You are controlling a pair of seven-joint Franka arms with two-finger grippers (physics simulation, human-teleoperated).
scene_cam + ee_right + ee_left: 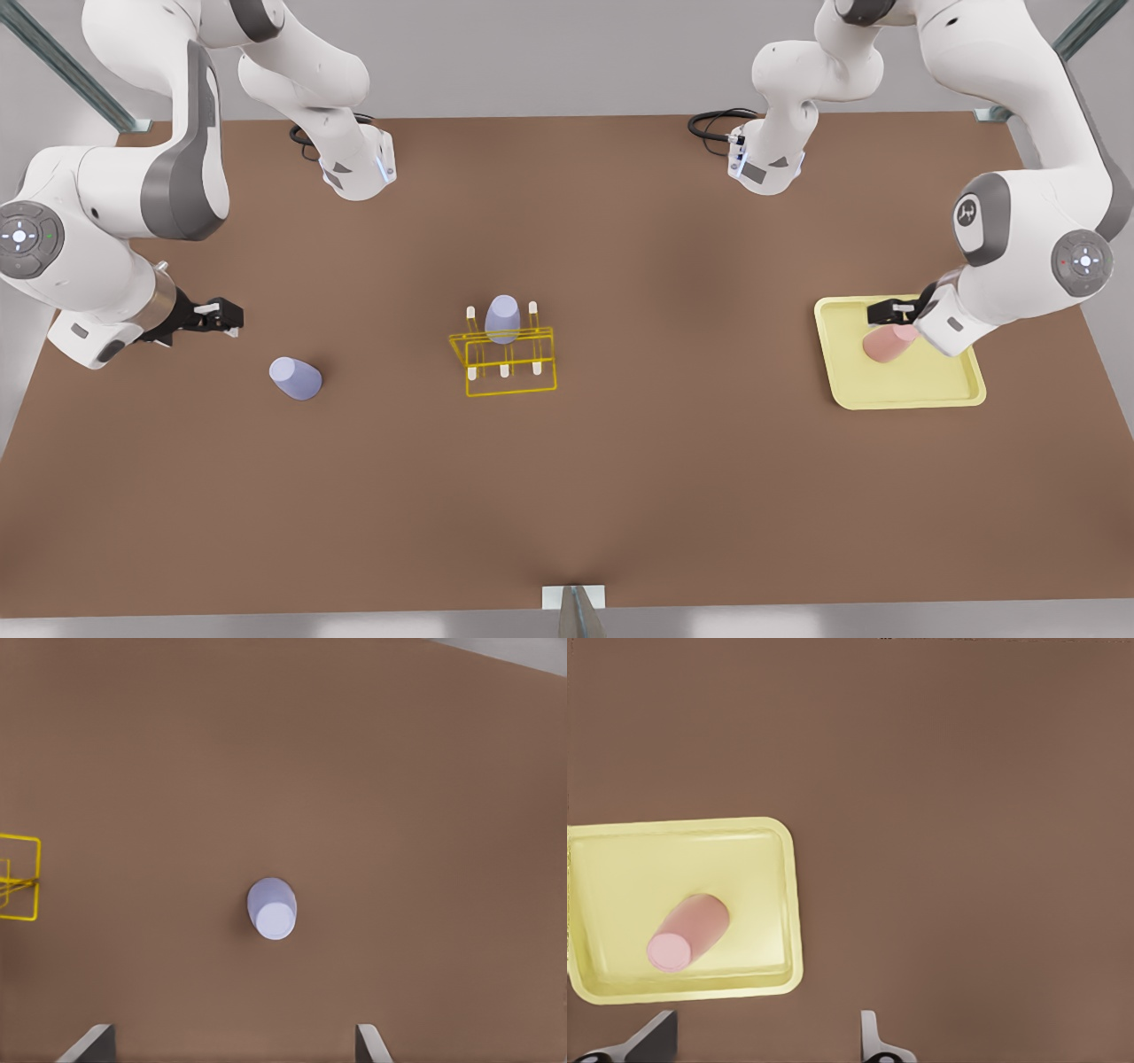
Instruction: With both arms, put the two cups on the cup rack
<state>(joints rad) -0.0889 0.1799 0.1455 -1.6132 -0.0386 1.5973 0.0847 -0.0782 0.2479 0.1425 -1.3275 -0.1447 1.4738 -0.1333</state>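
A salmon pink cup (pixel 889 344) (pixel 688 932) stands upside down in a pale yellow tray (pixel 912 390) (pixel 620 859) at the front view's right. My left gripper (pixel 890 310) (pixel 762 1041) hovers open beside it, holding nothing. A lavender cup (pixel 295 378) (pixel 272 908) stands on the table at the front view's left. My right gripper (pixel 221 315) (pixel 232 1045) is open, up and to the left of it. The yellow wire cup rack (pixel 505 359) (pixel 18 877) stands mid-table with another lavender cup (pixel 502 319) upside down on a back peg.
The brown table (pixel 664 461) stretches wide around the rack. Both arm bases (pixel 359 168) stand at the far edge with black cables (pixel 713 124). A small metal bracket (pixel 574 598) sits at the near edge.
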